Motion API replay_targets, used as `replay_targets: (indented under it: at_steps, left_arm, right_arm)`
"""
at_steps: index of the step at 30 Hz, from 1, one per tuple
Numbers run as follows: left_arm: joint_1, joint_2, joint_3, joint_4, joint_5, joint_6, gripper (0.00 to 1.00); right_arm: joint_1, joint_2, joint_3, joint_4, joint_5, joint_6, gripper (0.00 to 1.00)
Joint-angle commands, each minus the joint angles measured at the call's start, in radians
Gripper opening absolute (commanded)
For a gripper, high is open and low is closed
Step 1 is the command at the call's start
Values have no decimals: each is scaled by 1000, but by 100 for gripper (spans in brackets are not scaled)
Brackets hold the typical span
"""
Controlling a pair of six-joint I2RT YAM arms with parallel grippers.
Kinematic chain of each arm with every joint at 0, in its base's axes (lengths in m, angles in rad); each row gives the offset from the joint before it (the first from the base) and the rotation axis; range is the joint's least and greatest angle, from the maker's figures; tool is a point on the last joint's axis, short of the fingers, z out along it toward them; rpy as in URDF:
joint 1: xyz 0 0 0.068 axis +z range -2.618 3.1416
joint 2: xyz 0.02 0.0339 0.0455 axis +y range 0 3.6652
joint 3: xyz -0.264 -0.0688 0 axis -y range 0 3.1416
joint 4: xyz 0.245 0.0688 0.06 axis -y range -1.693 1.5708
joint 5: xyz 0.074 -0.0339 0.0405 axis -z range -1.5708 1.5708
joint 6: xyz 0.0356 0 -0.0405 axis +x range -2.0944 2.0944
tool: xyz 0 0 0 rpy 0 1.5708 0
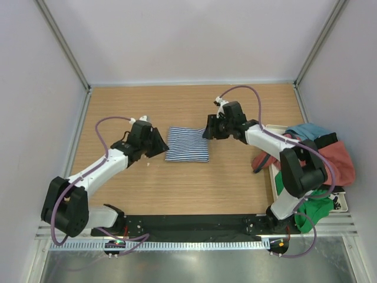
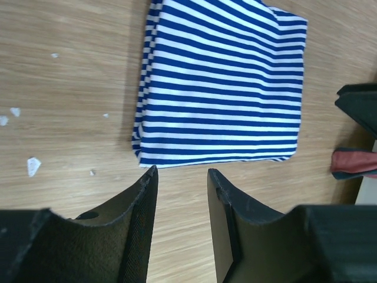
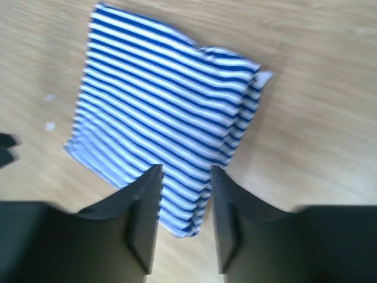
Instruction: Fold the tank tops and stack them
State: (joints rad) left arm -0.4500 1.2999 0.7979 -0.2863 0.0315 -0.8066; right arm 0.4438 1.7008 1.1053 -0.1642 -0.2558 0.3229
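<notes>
Striped top [image 1: 187, 144] lies folded between left gripper [image 1: 160, 144] and right gripper [image 1: 207, 131], both with jaws apart, holding nothing. Red top [image 1: 339, 160] sits right, nearer right gripper.

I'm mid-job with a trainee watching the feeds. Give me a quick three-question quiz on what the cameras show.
1. True or false: the striped top lies folded on the table.
2. Where is the rust-red top? A) stacked on the striped top; B) in the clothes pile at the table's right side; C) spread flat at the table's far edge.
3. Fill in: the left gripper and the right gripper are both ____ and hold nothing.

Key: 1 true; 2 B; 3 open.
</notes>
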Motion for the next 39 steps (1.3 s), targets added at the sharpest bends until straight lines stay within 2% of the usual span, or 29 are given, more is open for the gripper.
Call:
replay_targets:
  at_steps: [1,3,7,11,15,18,26,29,35,39]
  left_arm:
    - [-15,27,61,12,79,14,40]
    - [-19,61,87,15,108,15,39]
    - [-23,108,126,27,148,11,38]
    - [-23,140,153,38,168,6,38]
    - [-23,193,158,50,211,9,38]
    - [-23,234,133,73,211,10,38]
    - [-12,346,75,111,156,18,35]
    - [-10,351,67,98,116,27,34]
    - [-13,279,70,62,81,35,34]
    - [-24,219,104,32,74,37,34]
  right_arm:
    - [4,-104,-71,64,-121,59,40]
    - [21,-107,-82,104,-224,93,32]
    - [79,-50,-38,81,-257,97,15]
    - [99,-20,-48,156,-310,157,11]
    - [99,42,-105,276,-414,229,9]
    - [98,97,-163,377,-434,265,8]
    - [-23,238,-303,660,-531,398,2]
    - [-37,231,-334,648,-519,398,2]
    - [-36,159,-329,577,-522,363,11]
    - [-24,82,-254,425,-484,314,15]
